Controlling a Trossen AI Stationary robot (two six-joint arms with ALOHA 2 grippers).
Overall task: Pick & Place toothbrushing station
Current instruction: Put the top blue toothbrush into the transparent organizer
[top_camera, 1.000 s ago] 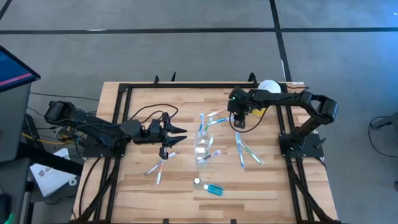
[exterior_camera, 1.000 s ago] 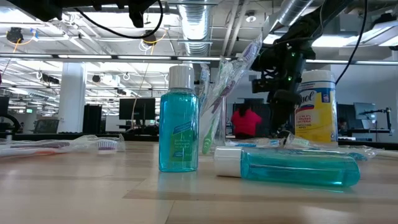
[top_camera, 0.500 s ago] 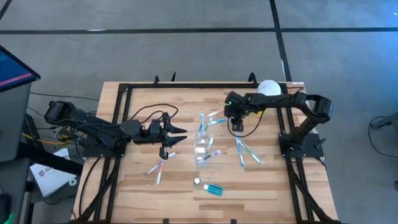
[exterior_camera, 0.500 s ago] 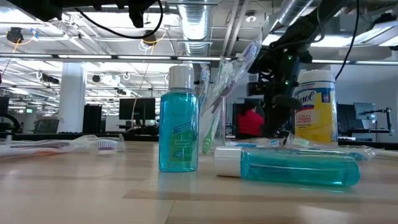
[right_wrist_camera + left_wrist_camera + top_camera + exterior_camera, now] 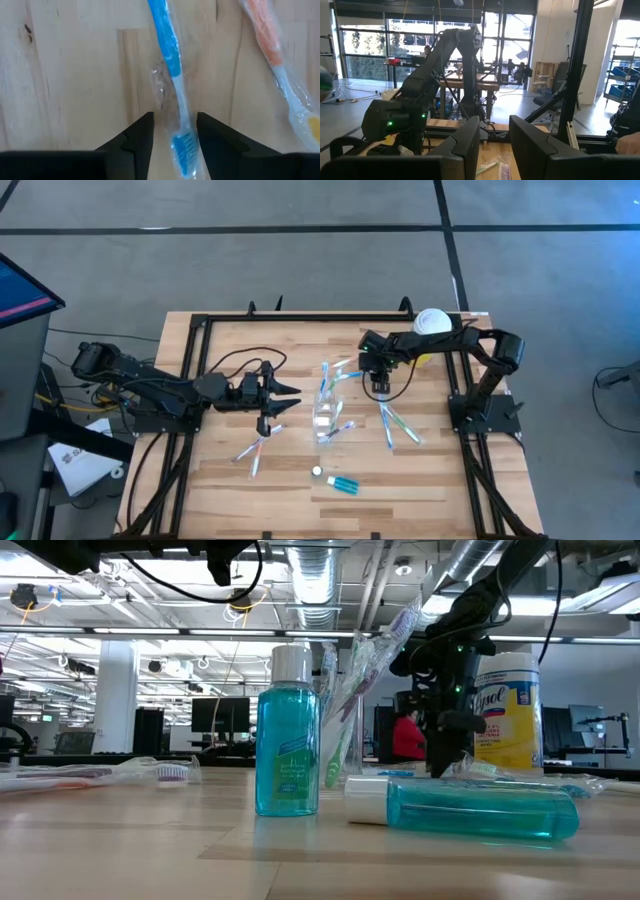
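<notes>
A clear tumbler [image 5: 325, 418] stands mid-table with a few wrapped toothbrushes in it. More wrapped toothbrushes lie loose on the wood. A blue toothbrush [image 5: 170, 65] and an orange one [image 5: 270, 45] lie to the tumbler's right. My right gripper [image 5: 379, 387] points down, low over the blue toothbrush, open, a finger on either side of its bristle end [image 5: 182, 147]. One small blue white-capped tube [image 5: 287, 755] stands upright; another [image 5: 470, 808] lies on its side. My left gripper [image 5: 288, 400] hangs open above the table, left of the tumbler. My right gripper comes from above, its fingers [image 5: 142, 137] across the blue toothbrush at its bristle end [image 5: 184, 150]. The toothbrush lies flat on the table in its clear wrapper. Whether the fingers touch the wrapper, I cannot tell.
A yellow container with a white lid [image 5: 432, 322] stands at the far right, behind my right arm. Two more toothbrushes [image 5: 254, 450] lie near my left gripper. A black frame [image 5: 300, 317] runs round the table's edges.
My right gripper has sunk toward the table and shifted a little toward the near edge, coming down over the toothbrushes on the tumbler's right. Nothing on the table has moved.
</notes>
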